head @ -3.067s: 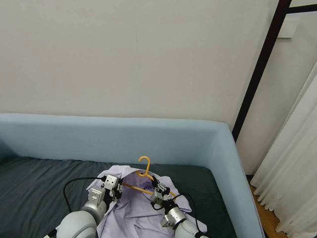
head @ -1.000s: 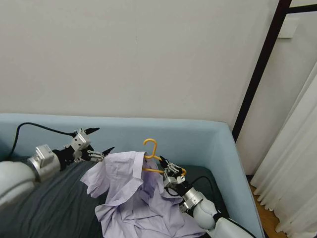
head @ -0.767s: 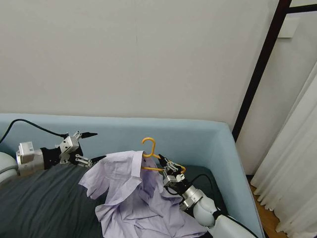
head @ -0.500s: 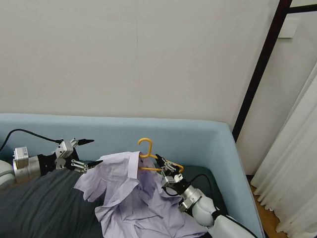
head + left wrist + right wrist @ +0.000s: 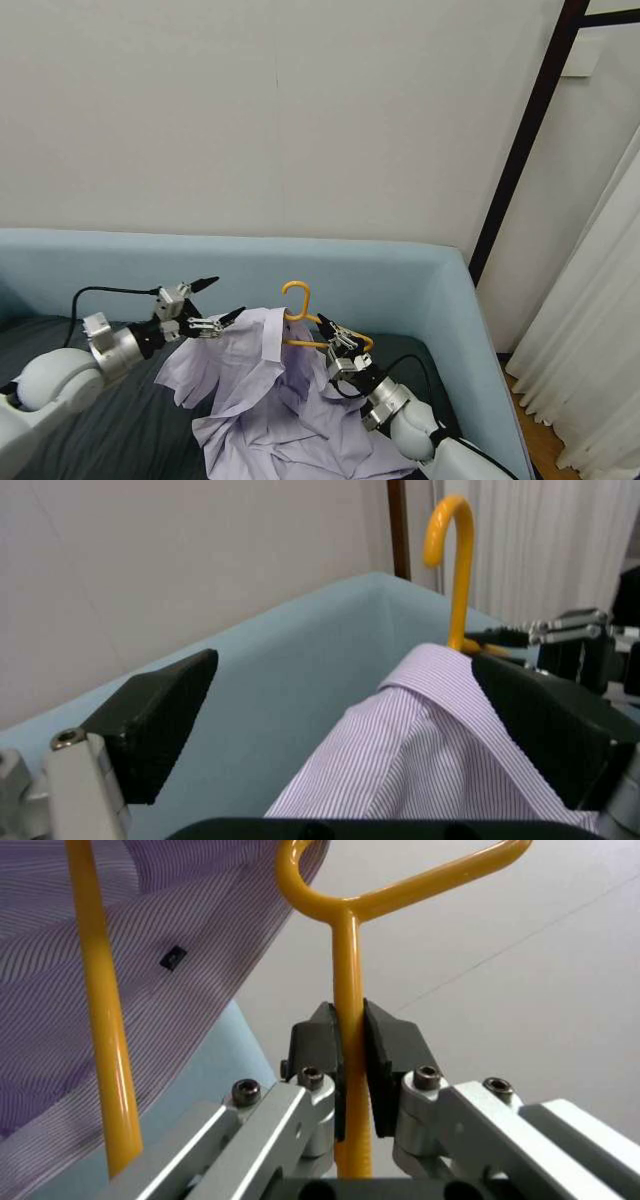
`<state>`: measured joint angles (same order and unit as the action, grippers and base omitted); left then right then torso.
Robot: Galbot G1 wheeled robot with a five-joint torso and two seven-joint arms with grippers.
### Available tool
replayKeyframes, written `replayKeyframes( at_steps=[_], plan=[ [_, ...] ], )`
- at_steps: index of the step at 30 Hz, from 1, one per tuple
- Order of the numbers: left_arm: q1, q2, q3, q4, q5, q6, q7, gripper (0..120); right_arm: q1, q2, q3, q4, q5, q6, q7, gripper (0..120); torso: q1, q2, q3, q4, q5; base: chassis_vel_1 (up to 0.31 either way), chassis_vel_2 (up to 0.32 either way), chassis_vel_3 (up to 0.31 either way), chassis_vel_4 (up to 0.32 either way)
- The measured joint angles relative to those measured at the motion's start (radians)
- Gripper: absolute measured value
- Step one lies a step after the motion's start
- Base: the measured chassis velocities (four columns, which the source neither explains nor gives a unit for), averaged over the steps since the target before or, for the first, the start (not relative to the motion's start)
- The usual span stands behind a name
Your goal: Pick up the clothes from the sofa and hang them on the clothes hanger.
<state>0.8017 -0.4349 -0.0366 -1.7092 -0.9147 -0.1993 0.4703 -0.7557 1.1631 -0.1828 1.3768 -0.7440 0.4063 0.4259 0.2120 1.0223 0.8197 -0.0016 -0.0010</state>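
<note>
**A:** As far as can be judged from the head view, stage of task?

**B:** Part done. Entry one: lilac pinstriped cotton shirt (image 5: 255, 390). Collar draped over a slim orange-yellow hanger (image 5: 293, 300) with curved hook. Bulk hanging toward six o'clock of the hook, above the dark grey seat cushion (image 5: 130, 440) of the pale blue upholstered sofa (image 5: 100, 265). Lowest folds possibly touching the cushion; not certain.

**A:** Where gripped, and by what?

**B:** Entry two: right gripper (image 5: 341, 352), at four o'clock of the hook. Black pads (image 5: 385, 1046) pressed tight onto a straight bar of the hanger, hook uppermost. Entry three: left gripper (image 5: 224, 297), at nine o'clock of the hook. Fingers spread wide, one to either side of the shirt's shoulder in the left wrist view, not closed on the cloth. Touching or just apart: cannot tell.

**A:** Outstanding?

**B:** Judged as follows. Collection from the sofa under way; shirt seated on the hanger at the collar at least. One shoulder slumped toward eight o'clock, likely wanting settling. Hanging not yet done: black upright post (image 5: 520, 150), presumably part of the rack, well apart at two o'clock, beside white curtains (image 5: 590, 350). Left to do: getting the other shoulder onto the hanger's bare right end, then hanging up.
</note>
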Motion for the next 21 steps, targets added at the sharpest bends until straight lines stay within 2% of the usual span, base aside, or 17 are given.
replayKeyframes(
  at_steps=[2,5,6,8,9,10,13,15,21],
  plan=[
    [-0.101,0.02,0.09,0.039,-0.004,0.009,0.041,100,0.009,-0.004,0.001,0.0,0.0,0.0,0.0,5,0.0,0.0,0.0,0.0006,0.0004,0.0,0.0,0.0,0.0],
    [-0.269,0.035,0.24,0.104,0.004,0.012,0.157,100,0.017,-0.011,0.009,0.0,-0.003,0.001,0.0,5,0.0,0.0,0.0,0.0007,0.0007,0.0,0.0,0.0,0.0],
    [-0.269,0.035,0.24,0.104,0.004,0.012,0.157,100,0.017,-0.011,0.009,0.0,-0.003,0.001,0.0,5,0.0,0.0,0.0,0.0007,0.0007,0.0,0.0,0.0,0.0],
    [-0.415,0.017,0.384,0.151,0.014,0.012,0.202,100,0.018,-0.015,0.021,-0.001,-0.012,0.015,0.001,5,0.0,0.0,0.0,0.0005,0.0,0.0,0.0,0.0,0.0],
    [-0.456,0.007,0.42,0.163,0.015,0.013,0.206,100,0.017,-0.017,0.026,-0.001,-0.019,0.024,0.003,5,0.0,0.0,0.0,0.0002,0.0,0.0,0.0,0.0,0.0],
    [-0.456,0.007,0.42,0.163,0.015,0.013,0.206,100,0.017,-0.017,0.026,-0.001,-0.019,0.024,0.003,5,0.0,0.0,0.0,0.0002,0.0,0.0,0.0,0.0,0.0],
    [-0.59,-0.038,0.529,0.215,0.021,0.022,0.21,100,0.014,-0.025,0.036,0.01,-0.041,0.041,0.006,5,0.0,0.0,0.0,-0.0001,0.0004,0.0,0.0,0.0,0.0],
    [-0.633,-0.055,0.564,0.236,0.021,0.028,0.207,100,0.014,-0.03,0.041,0.014,-0.05,0.048,0.007,5,0.0,0.0,0.0,0.0,0.0002,0.0,0.0,0.0,0.0],
    [-0.704,-0.062,0.64,0.245,0.019,0.041,0.208,98,0.017,-0.039,0.045,0.017,-0.057,0.058,0.007,5,0.0,0.0,0.0,0.0004,0.0003,0.0,0.0,0.0,0.0]
  ],
)
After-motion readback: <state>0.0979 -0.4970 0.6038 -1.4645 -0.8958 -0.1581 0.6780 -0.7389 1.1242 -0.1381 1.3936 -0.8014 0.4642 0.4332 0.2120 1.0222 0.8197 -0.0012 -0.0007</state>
